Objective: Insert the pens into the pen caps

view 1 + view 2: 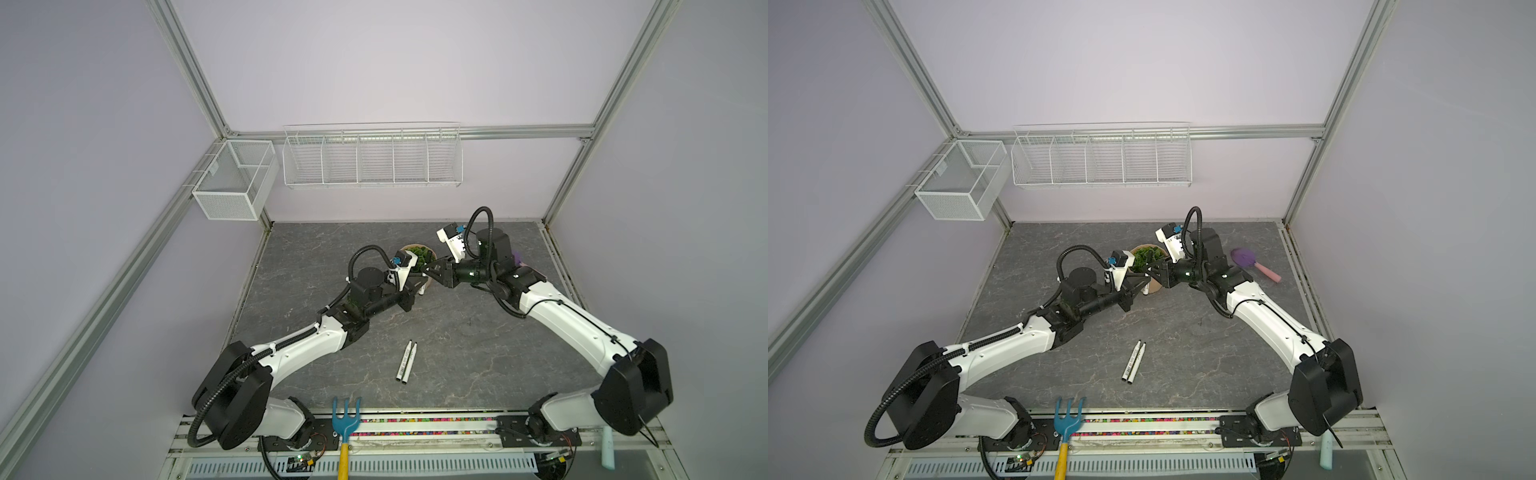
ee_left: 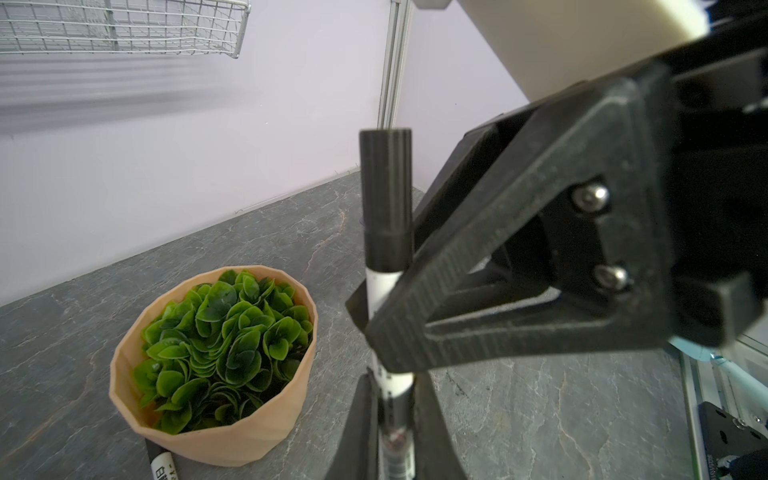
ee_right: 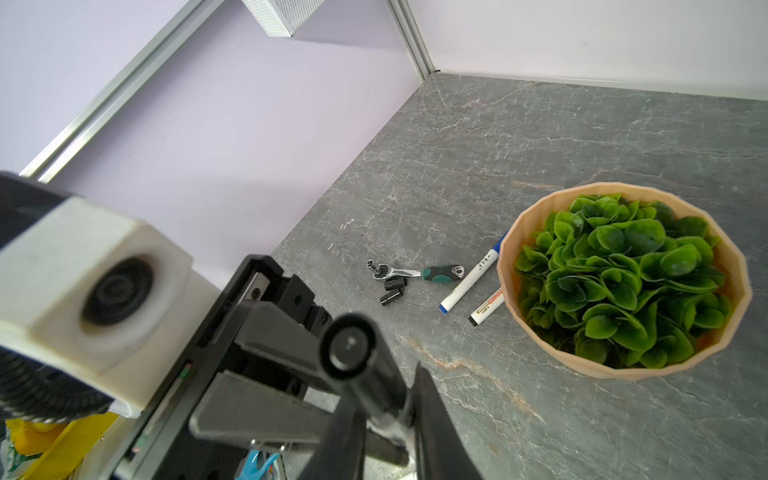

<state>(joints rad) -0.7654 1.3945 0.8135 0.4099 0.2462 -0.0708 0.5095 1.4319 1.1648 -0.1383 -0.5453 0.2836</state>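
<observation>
Mid-capping: your left fingers [image 2: 357, 432] clamp the pen [image 2: 383, 286], raised beside the pot [image 2: 216, 444], cap [image 2: 386, 199] over its tip. Right fingers [image 2: 478, 299] flank the barrel below it; I cannot tell if they grip. Next, likely: press the cap home squarely.

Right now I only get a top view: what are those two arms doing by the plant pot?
Observer: The left jaws hold a white pen; a black cap is already on its end.
Operator: Anything else I'm missing?
Observer: Two loose black caps lie beside a green-handled wrench.
Operator: Any other pens there?
Observer: A blue-ended pen lies beside the pot.
</observation>
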